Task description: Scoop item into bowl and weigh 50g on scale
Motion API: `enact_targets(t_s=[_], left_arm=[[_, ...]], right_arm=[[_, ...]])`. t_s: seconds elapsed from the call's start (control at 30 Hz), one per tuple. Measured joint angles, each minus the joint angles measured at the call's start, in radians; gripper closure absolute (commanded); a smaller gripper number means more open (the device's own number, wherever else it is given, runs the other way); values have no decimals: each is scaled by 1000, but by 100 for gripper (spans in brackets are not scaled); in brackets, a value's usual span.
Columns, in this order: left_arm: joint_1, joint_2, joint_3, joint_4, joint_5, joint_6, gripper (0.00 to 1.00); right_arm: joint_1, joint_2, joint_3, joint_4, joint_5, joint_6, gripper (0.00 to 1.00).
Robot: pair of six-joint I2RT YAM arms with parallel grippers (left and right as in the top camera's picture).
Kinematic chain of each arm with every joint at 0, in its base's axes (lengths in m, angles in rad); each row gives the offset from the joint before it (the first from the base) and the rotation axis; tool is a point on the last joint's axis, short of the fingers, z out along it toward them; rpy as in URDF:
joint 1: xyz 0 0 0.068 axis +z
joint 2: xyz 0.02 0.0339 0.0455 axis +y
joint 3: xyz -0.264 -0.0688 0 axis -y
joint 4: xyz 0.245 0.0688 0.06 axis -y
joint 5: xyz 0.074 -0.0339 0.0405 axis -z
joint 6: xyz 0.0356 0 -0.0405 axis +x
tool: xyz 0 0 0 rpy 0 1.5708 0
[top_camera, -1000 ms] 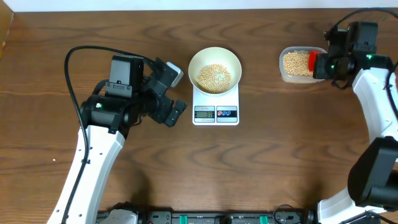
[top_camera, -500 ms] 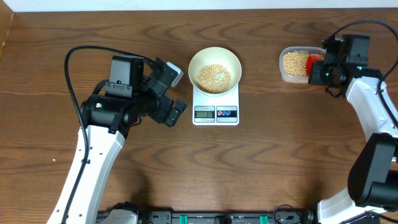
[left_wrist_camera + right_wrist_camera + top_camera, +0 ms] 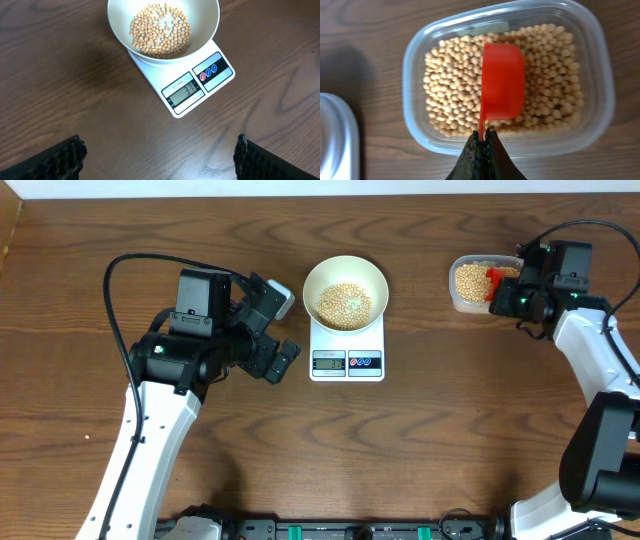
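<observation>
The counter [image 3: 450, 430] is dark brown with wavy wood grain. The bowl [image 3: 345, 266] is plain creamy white; the beans [image 3: 344, 304] are tan-yellow. The scale [image 3: 322, 340] is white, its display [image 3: 184, 92] grey with dark digits, its 3 buttons [image 3: 203, 76] one red and two blue. The scoop [image 3: 501, 82] is bright red, the tub [image 3: 415, 55] clear. The left arm [image 3: 150, 430] and right arm [image 3: 600, 330] are white with black parts

Left arm [image 3: 150, 430]: white link runs up from the near edge, elbow bent, wrist turned to the right. Left pincer [image 3: 291, 326] has its jaws wide apart, and both fingers [image 3: 62, 159] are free, gripping nothing. Right arm [image 3: 600, 350]: reaches up along the right side, wrist turned leftward and pitched down; right pincer [image 3: 482, 139] closed tight, pinching the thin handle of a red scoop [image 3: 502, 82].
</observation>
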Motion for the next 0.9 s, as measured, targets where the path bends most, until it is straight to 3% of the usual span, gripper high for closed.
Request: enact_targets(t_s=[0.5, 0.9], left_arm=[[0, 0, 0, 0, 0, 0, 3], [0, 0, 0, 0, 0, 0, 4]], right_arm=[[-10, 0, 0, 17, -80, 58, 99], [-185, 0, 0, 23, -324, 65, 99]])
